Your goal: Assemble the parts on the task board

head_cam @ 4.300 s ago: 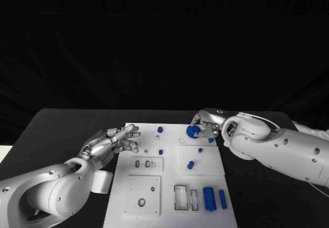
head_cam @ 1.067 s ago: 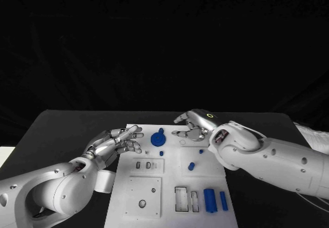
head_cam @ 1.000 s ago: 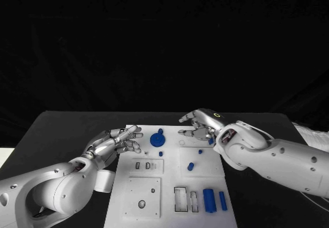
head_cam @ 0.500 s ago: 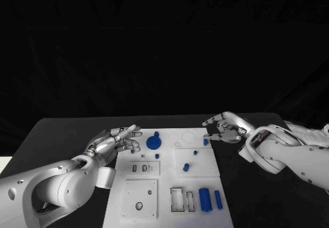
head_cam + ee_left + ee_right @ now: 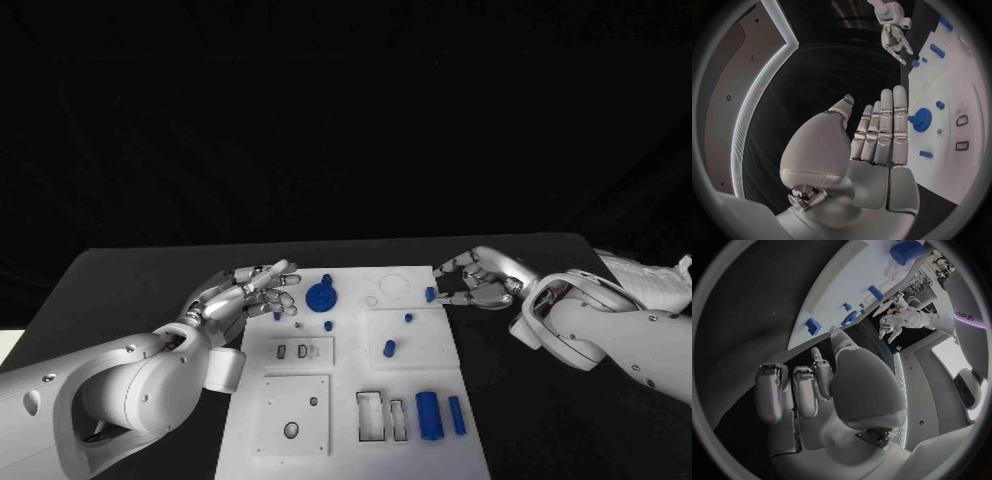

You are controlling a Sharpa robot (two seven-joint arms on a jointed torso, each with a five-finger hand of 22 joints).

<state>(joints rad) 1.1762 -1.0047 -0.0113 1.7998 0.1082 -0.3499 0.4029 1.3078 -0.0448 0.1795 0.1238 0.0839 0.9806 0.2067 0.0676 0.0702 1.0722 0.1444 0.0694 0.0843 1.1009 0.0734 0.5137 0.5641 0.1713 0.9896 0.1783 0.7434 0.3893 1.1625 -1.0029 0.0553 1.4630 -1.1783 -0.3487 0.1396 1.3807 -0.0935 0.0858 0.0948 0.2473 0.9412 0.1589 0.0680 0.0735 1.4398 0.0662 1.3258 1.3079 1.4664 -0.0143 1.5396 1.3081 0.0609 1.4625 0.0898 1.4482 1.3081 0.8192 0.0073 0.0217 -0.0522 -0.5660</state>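
Hovering at the far right edge of the white task board (image 5: 353, 375), the right hand (image 5: 479, 278) holds nothing, its fingers loosely curled and apart, fingertips just beside a small blue peg (image 5: 430, 294) that lies immediately to its left. The left hand (image 5: 245, 296), fingers spread and also holding nothing, sits at the board's far left edge beside the blue gear (image 5: 322, 298). By my reading the right hand is nearer the peg, so the reach is a short one leftward.

In the right wrist view, dark lettering (image 5: 967, 316) on a grey panel cannot be read with certainty.
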